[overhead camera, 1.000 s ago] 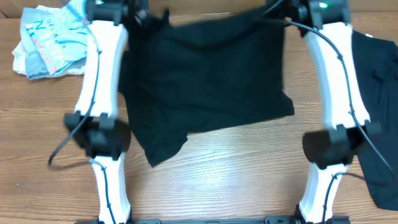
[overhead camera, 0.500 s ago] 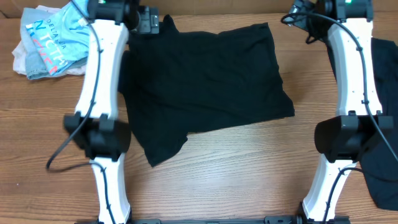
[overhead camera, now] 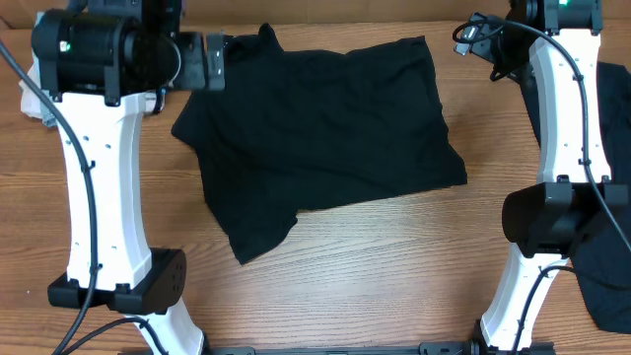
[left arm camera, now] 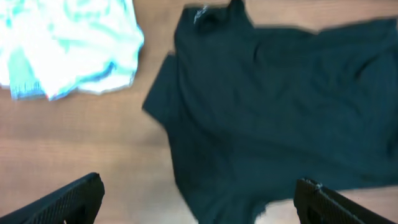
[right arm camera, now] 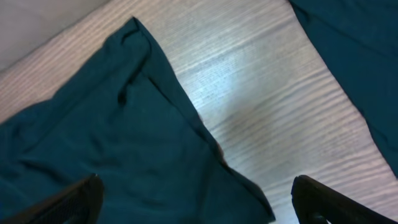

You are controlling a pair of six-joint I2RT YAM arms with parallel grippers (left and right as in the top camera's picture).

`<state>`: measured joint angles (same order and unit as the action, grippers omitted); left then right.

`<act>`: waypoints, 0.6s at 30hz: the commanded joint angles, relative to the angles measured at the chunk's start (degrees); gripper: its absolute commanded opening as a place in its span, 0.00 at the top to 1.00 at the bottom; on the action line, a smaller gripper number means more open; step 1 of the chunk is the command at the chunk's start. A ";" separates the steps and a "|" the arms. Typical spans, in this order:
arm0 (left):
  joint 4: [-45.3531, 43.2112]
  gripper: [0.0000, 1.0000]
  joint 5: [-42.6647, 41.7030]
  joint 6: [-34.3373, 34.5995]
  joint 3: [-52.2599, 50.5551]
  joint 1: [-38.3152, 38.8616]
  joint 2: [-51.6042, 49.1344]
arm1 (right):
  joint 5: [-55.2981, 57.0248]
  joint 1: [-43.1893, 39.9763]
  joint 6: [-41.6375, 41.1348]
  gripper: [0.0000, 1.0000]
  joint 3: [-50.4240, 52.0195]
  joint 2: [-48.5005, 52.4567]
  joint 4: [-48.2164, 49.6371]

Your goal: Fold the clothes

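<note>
Your black shirt [overhead camera: 325, 128] lies spread on the tabletop [overhead camera: 394, 276], midway between the left and right edges and reaching up to the far edge. Its collar is at the far-left part of the cloth, and one loose flap points toward the near edge.

From overhead, your left tool [overhead camera: 209, 61] hangs beside that collar, but its jaw gap is hard to judge from there. The left wrist view settles it: the left tool [left arm camera: 198, 182] is released, fingers [left arm camera: 68, 202] spread wide above the cloth with nothing between them. That view also shows the white and teal pile [left arm camera: 68, 46] toward the far-left corner, which your left arm mostly hides from overhead.

Your right tool [overhead camera: 471, 35] sits off the shirt's far-right corner. Its wrist view shows it released too [right arm camera: 196, 180], empty, over that corner and a strip of bare wood. A second dark garment [overhead camera: 606, 148] lies along the right edge, apart from the shirt.
</note>
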<state>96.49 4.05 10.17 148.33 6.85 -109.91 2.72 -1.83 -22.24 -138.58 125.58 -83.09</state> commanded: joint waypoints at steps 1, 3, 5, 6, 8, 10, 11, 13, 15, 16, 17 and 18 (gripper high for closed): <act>0.31 0.00 -2.64 3.19 -0.98 -0.17 2.82 | -0.48 -0.17 -0.52 0.00 -1.01 -5.62 -0.96; 0.31 0.00 -2.60 4.17 -1.18 -0.17 3.45 | -0.48 -0.17 -0.50 0.00 -1.01 -7.30 -2.16; 0.33 0.00 -2.60 4.00 -1.62 -0.17 4.33 | -0.20 -0.17 -0.48 0.00 -1.01 -9.05 -3.54; 0.33 0.00 -2.58 3.98 -2.01 -0.17 4.90 | 0.04 -0.17 -0.48 0.00 -1.01 -10.10 -4.48; 0.33 0.00 -2.56 3.78 -3.48 -0.17 6.60 | 0.17 -0.17 -0.46 0.00 -1.01 -12.07 -6.32; 0.33 0.00 -2.56 4.11 -6.16 -0.17 8.74 | 0.31 -0.17 -0.46 0.00 -1.01 -13.77 -8.37; 0.33 0.00 -2.60 4.66 -8.44 -0.17 10.36 | 0.94 -0.17 -0.46 0.00 -1.01 -14.75 -9.81; 0.33 0.00 -2.60 5.51 -12.17 -0.17 12.74 | 2.64 -0.17 -0.48 0.00 -1.01 -15.76 -11.63; 0.33 0.00 -2.60 5.75 -17.20 -0.17 15.69 | 3.89 -0.17 -0.50 0.00 -1.01 -16.37 -13.97; 0.31 0.00 -2.62 5.75 -19.78 -0.17 17.05 | 3.56 -0.17 -0.20 0.00 -0.79 -16.48 -13.99; 0.31 0.00 -2.64 5.88 -22.58 -0.15 18.38 | 3.17 -0.17 -0.28 0.00 -0.26 -16.68 -13.97; 0.31 0.00 -2.64 6.34 -25.44 -0.07 19.69 | 2.99 -0.17 -0.31 0.00 0.04 -16.68 -13.97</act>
<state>96.75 2.09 14.70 128.68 6.87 -93.82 4.78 -1.85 -22.48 -138.69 109.36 -97.25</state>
